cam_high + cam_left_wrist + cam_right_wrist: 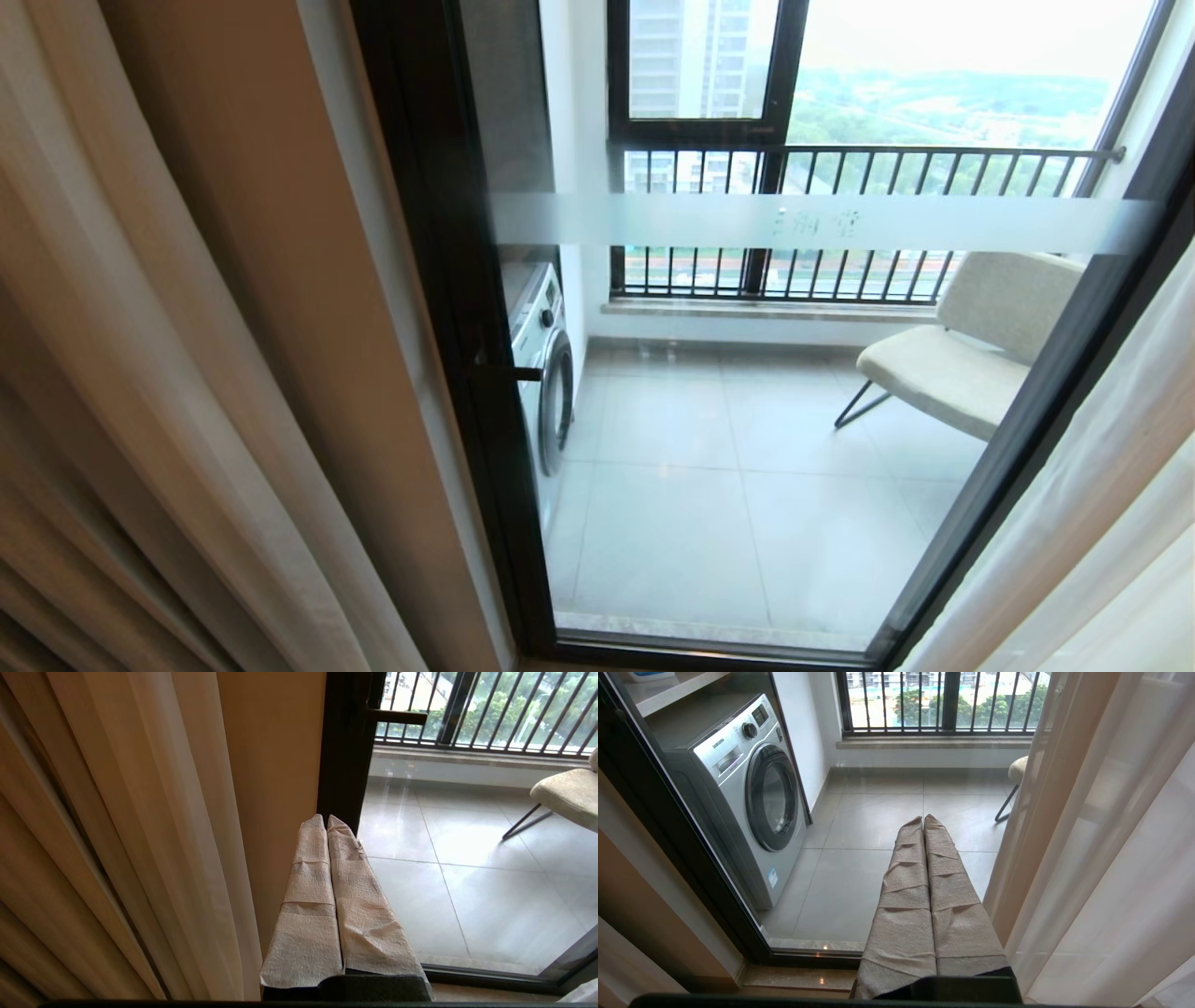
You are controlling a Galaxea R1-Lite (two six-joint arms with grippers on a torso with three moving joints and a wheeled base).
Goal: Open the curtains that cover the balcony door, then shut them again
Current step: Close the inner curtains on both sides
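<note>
Both grippers have their jaws pressed together and pinch nothing. From the head view, neither arm shows; the balcony door stands uncovered in the middle, its frosted band crossing the glass, with the curtains bunched at the left and a white sheer at the right edge. Beyond the glass sit a washing machine and a chair. Through the left wrist view, the left gripper points at the door's black frame, and the beige pleats hang just beside it on the side away from the glass, their long axis vertical. Through the right wrist view, the right gripper faces the glass, the sheer's vertical folds close alongside it. Each arm appears nearest its own panel, so closing likely means drawing them inward toward the middle.
</note>
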